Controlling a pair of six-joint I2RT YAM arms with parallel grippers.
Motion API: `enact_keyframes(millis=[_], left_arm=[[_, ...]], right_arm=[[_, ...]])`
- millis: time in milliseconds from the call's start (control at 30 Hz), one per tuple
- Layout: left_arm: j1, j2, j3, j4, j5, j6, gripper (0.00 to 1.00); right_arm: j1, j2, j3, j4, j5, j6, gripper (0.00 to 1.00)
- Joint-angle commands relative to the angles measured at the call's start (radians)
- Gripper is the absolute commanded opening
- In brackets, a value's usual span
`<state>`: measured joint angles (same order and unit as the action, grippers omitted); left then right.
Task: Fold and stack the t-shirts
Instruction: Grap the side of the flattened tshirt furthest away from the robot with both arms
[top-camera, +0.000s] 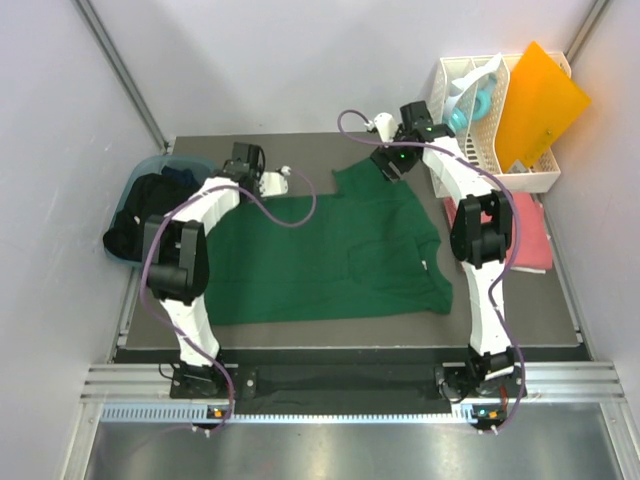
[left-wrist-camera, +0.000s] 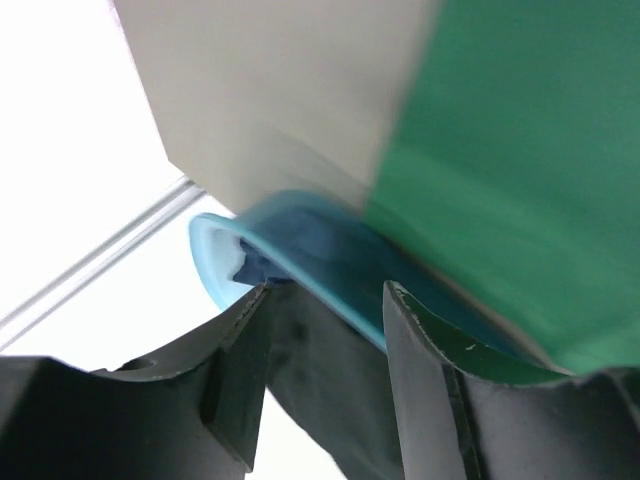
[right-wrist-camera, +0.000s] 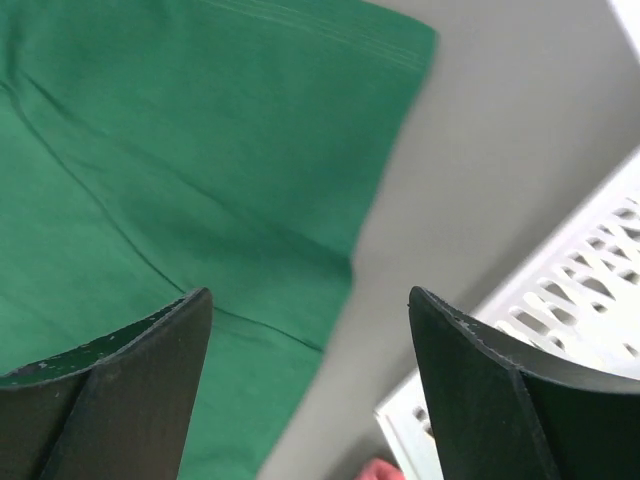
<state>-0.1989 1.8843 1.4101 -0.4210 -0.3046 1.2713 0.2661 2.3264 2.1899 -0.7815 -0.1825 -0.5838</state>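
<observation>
Claws both apart, holding nothing: my left claw (left-wrist-camera: 327, 292) at the green t-shirt's (top-camera: 330, 255) 11 o'clock edge, my right claw (right-wrist-camera: 310, 300) above its 1 o'clock sleeve. Green t-shirt lies spread mid-table; dark t-shirts (top-camera: 135, 225) heaped at 9 o'clock, pink t-shirt (top-camera: 532, 240) at 3.

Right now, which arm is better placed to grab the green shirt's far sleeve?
Right, probably. The right gripper, open, hangs over that sleeve; the left gripper sits at the opposite far corner of the shirt, by the blue bin.
</observation>
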Motion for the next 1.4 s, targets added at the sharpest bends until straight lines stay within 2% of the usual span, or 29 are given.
enact_keyframes(millis=[0,100,267,367,500,833,1133,1367], left_arm=[[0.056,0.078,0.187,-0.090,0.060,-0.009,0.51],[0.085,0.134,0.239,-0.145,0.107,-0.056,0.51],[0.140,0.265,0.389,-0.327,0.180,-0.191,0.50],[0.159,0.298,0.405,-0.355,0.243,-0.260,0.50],[0.161,0.331,0.412,-0.363,0.260,-0.280,0.50],[0.174,0.406,0.443,-0.289,0.214,-0.242,0.49],[0.193,0.509,0.553,-0.375,0.206,-0.173,0.50],[0.193,0.555,0.578,-0.459,0.240,-0.132,0.48]], right_arm=[[0.019,0.008,0.054,0.028,-0.061,0.065,0.78],[0.024,0.002,0.039,0.045,-0.078,0.088,0.78],[0.033,-0.031,-0.016,0.077,-0.092,0.116,0.78],[0.039,-0.041,-0.025,0.085,-0.095,0.130,0.78],[0.042,-0.047,-0.021,0.091,-0.098,0.137,0.77],[0.050,-0.025,-0.016,0.097,-0.084,0.151,0.77],[0.059,-0.033,-0.019,0.097,-0.086,0.151,0.76],[0.068,-0.013,-0.022,0.088,-0.094,0.157,0.77]])
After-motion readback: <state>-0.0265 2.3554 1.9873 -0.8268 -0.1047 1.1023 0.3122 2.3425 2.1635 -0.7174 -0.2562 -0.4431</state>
